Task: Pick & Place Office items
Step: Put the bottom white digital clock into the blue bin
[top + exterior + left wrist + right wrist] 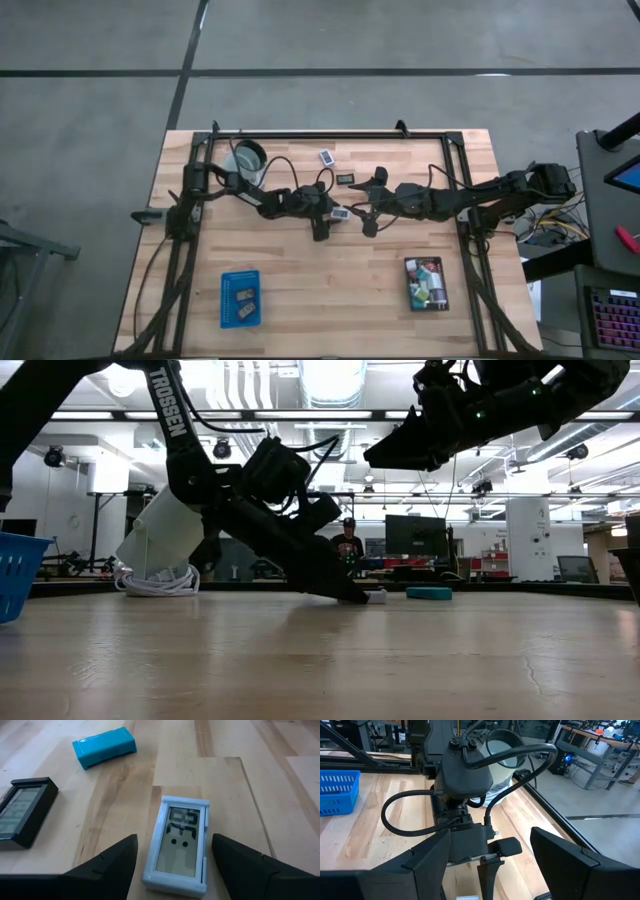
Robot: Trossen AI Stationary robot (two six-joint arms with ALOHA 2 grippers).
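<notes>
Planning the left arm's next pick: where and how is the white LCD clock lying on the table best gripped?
Grip the white clock across its two long edges, coming straight down from above. It lies flat, face up, and the open left hand already straddles its narrow width, one finger either side.

You have wooden table (300,270) with black frame rail (330,135) along far edge and sides. Blue tray (240,298) sits near front edge on left side; black tray (427,284) near front on right side, well apart from blue one. White round bin (249,158) lies tipped at far left corner, white cable (155,582) coiled beside it. In room beyond, person (348,546) stands by dark monitor (415,535).
</notes>
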